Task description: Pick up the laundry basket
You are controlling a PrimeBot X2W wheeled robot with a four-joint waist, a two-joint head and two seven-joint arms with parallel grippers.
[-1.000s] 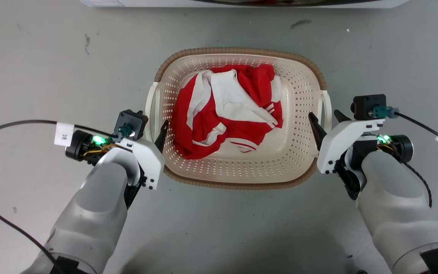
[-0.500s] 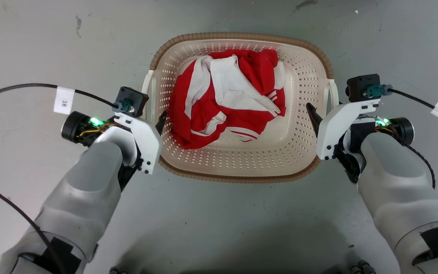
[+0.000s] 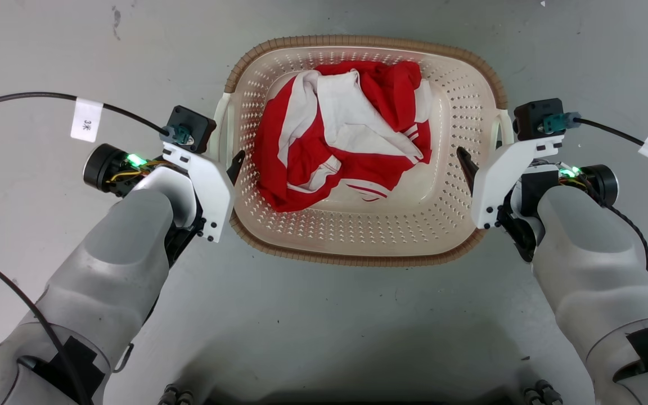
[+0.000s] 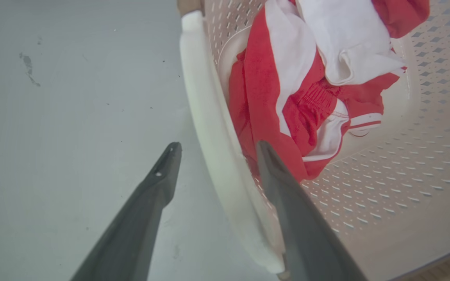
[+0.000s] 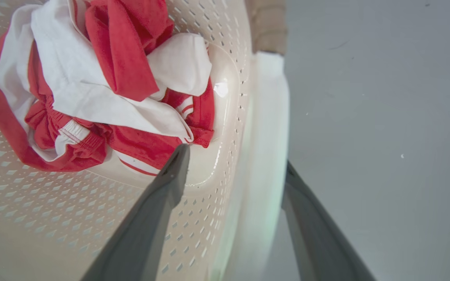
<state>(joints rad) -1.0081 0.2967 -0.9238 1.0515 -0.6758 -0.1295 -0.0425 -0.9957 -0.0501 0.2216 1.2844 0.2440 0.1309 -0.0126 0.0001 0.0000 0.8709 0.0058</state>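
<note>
The laundry basket (image 3: 358, 259) is cream with a brown ribbed rim, and it holds a red and white garment (image 3: 341, 140). My left gripper (image 3: 228, 163) straddles its white left handle (image 4: 209, 117), one finger inside the perforated wall and one outside; my left gripper (image 4: 215, 146) is open around that handle. At the opposite side my right gripper (image 3: 478, 160) straddles the right handle (image 5: 268, 117) the same way. In the right wrist view my right gripper (image 5: 234, 158) has its outer finger partly hidden behind the handle.
Grey floor (image 3: 324, 337) lies all around the basket. Black cables with white tags (image 3: 86, 119) trail from both wrists. Small wheels of my base (image 3: 175, 395) show at the bottom edge.
The basket looks larger and nearer, and both grippers have come down at the handles. The camera has tilted, so the white appliance edge at the top has left the picture.
</note>
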